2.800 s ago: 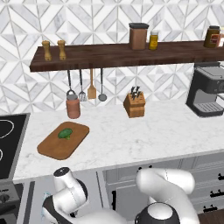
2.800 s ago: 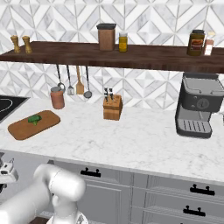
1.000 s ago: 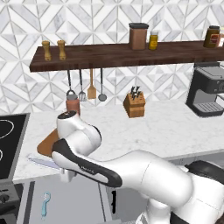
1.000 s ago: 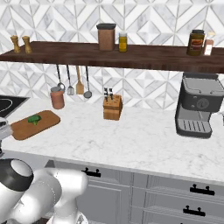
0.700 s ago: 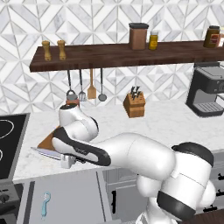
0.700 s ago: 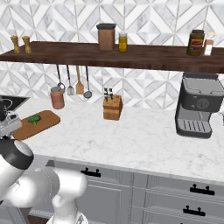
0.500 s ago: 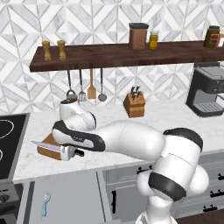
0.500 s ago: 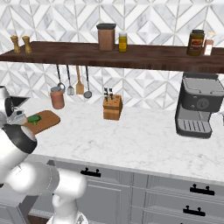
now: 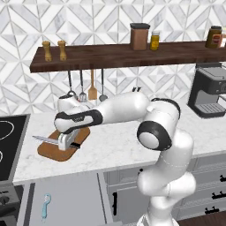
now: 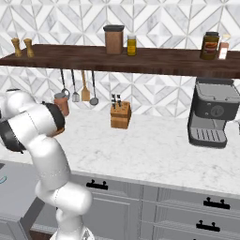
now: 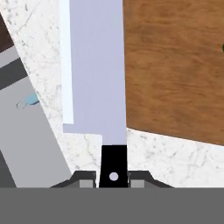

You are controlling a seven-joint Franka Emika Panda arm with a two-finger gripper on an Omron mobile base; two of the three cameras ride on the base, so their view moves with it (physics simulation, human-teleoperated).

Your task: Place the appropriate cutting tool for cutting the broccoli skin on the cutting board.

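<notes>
Partly hidden by the arm, the cutting board (image 9: 49, 151) lies on the worktop (image 9: 114, 145). The fingers (image 9: 66, 142) clamp the knife (image 11: 97, 78) by its black handle, silver blade over the board's edge.

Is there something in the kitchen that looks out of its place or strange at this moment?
One thing: a small light-blue peeler lies on the grey surface below the counter edge, left of the robot, away from the other tools. Otherwise nothing stands out; the gripper holds the knife level over the cutting board.
</notes>
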